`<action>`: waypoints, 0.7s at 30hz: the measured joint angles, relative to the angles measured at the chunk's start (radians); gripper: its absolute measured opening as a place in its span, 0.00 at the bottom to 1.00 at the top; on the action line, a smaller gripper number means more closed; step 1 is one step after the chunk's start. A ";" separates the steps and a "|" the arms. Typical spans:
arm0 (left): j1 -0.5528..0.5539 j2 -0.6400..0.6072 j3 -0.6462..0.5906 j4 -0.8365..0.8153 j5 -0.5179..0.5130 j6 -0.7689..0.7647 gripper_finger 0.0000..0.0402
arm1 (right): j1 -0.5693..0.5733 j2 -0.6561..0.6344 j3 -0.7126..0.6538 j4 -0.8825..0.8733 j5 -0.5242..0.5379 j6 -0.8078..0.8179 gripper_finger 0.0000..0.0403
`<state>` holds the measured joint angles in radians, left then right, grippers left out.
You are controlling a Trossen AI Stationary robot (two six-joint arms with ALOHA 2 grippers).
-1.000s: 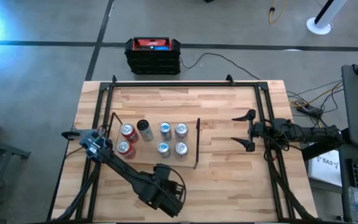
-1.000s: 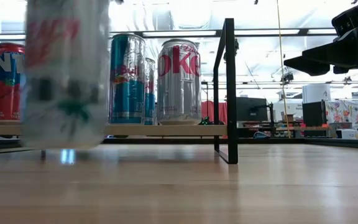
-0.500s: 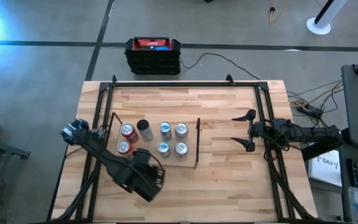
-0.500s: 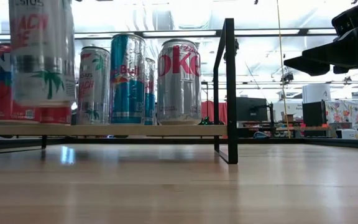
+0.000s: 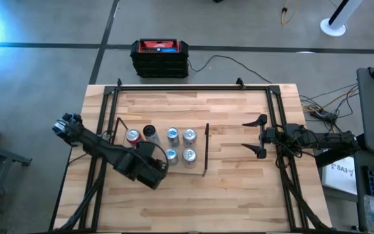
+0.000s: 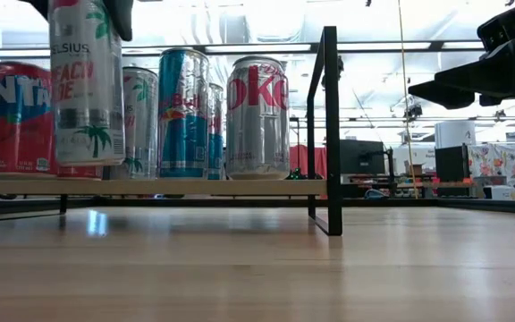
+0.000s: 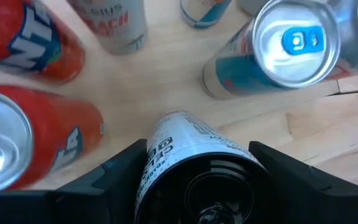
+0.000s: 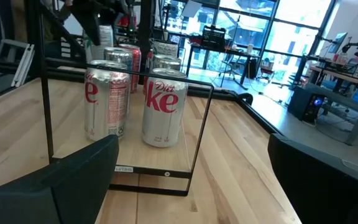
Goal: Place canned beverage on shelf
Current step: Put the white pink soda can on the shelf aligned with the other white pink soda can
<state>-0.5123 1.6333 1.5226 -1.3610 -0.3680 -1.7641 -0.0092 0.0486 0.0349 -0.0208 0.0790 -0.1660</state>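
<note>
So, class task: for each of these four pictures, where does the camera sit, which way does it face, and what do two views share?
High: above the table, straight down; both arms, shelf.
Low: tabletop height, level across; left gripper holding the white can.
Left wrist: on the left arm, down over that can, own fingers.
Right wrist: on the waiting right arm, toward the shelf, own fingers.
Shared: low and right wrist both show the Diet Coke cans.

You've got the shelf (image 6: 150,186) sitting just above the tabletop (image 6: 257,268), its black upright bar (image 6: 331,125) at the end. On the shelf, nearest that bar, stands the Diet Coke can (image 6: 257,118), then the blue Red Bull can (image 6: 183,113) beside it. Further from the bar is a white Celsius can (image 6: 86,85), pinched at its top by dark gripper fingers (image 6: 119,13). A second Celsius can (image 6: 139,121) stands behind, and a red Fanta can (image 6: 16,118) is farthest out.
</note>
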 joint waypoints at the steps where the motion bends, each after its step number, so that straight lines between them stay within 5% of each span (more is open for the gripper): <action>1: 0.010 -0.001 0.005 -0.003 0.005 0.014 0.62 | 0.000 0.000 0.000 0.000 0.000 0.000 0.99; 21: 0.093 -0.020 -0.003 -0.045 0.038 0.028 0.62 | 0.000 0.000 0.000 0.000 0.000 0.000 0.99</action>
<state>-0.4189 1.6131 1.5194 -1.4055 -0.3302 -1.7359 -0.0090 0.0486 0.0349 -0.0208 0.0792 -0.1658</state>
